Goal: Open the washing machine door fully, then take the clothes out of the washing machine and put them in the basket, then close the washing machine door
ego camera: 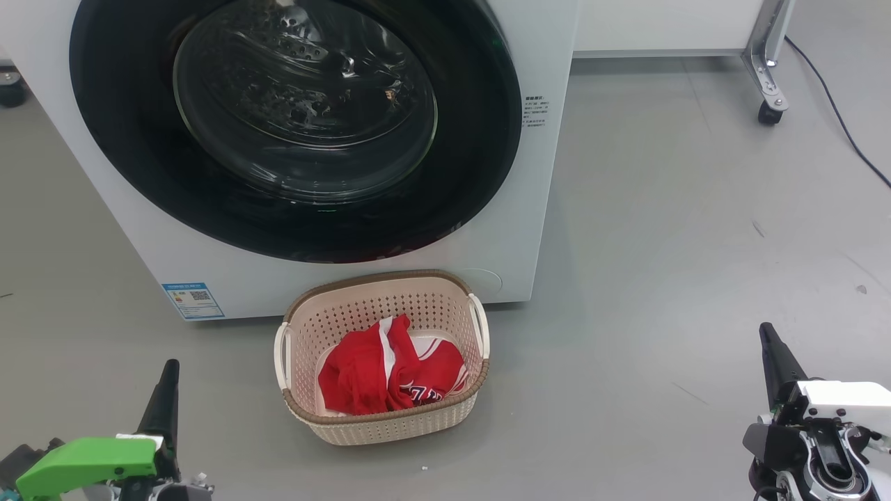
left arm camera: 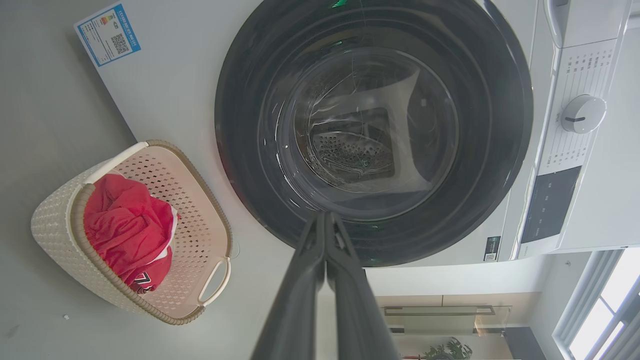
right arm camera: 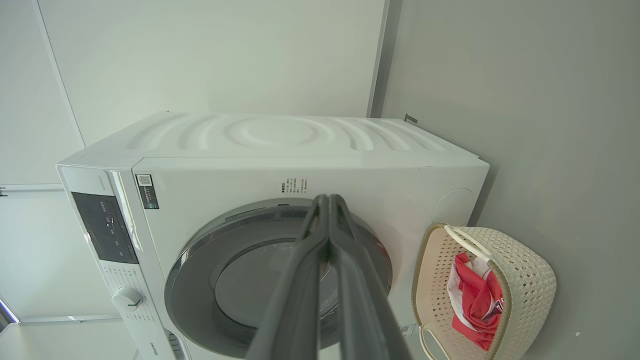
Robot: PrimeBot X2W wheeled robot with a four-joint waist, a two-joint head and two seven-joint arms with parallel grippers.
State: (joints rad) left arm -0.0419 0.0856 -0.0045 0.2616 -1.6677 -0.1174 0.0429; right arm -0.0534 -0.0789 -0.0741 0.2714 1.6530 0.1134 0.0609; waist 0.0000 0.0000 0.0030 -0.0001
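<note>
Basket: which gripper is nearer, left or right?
Left. The left gripper sits left of the basket, fairly close; the right gripper is right of it, much farther off.

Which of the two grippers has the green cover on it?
The left gripper, at the head view's lower left: a bright green cover sits at its base, while the right gripper carries a white cover.

Top of washing machine door beyond head view's edge
</note>
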